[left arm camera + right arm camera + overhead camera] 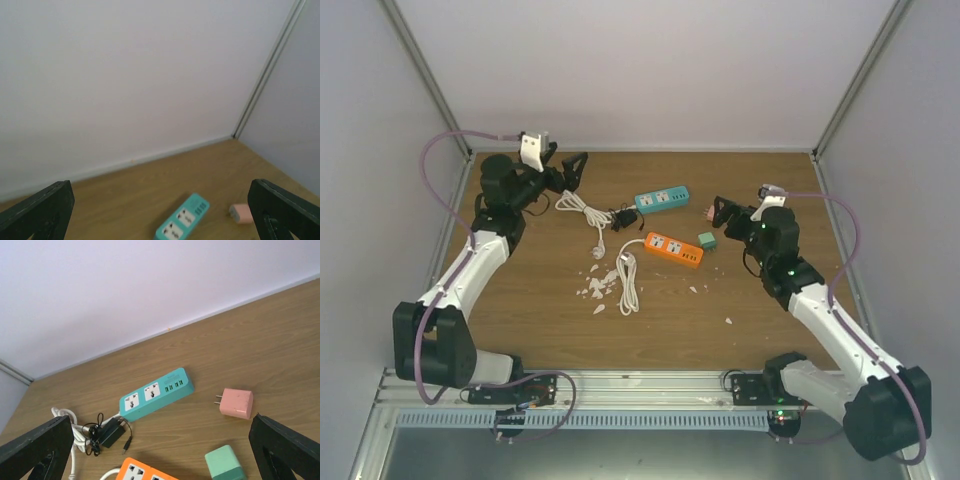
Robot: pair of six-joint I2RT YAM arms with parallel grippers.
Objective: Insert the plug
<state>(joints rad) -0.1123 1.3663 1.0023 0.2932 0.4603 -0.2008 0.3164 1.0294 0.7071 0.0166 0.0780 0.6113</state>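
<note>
**Grippers spread and empty; plug lying loose beside the sockets**

Right gripper [722, 212] hangs with its jaws wide apart and nothing between them, just beside the pink plug [236, 403]. Left gripper [567, 168] is likewise spread and empty at the far-left corner, well apart from the sockets.

The pink plug lies flat on the wooden table [770, 300]. Its two prongs point toward the teal power strip [156, 394], near it but not touching. A green plug [225, 465] sits near the end of the orange power strip [673, 249]. Which of the two plugs the task means cannot be told.

Judged handling: a small, light, rigid plastic block with smooth faces, liable to slide or twist under a shallow pinch. The best hold is probably across two opposite flat sides of the body, behind the prongs, leaving them free. The strip looks light as well; it may shift on insertion and need bracing by the other arm.
</note>
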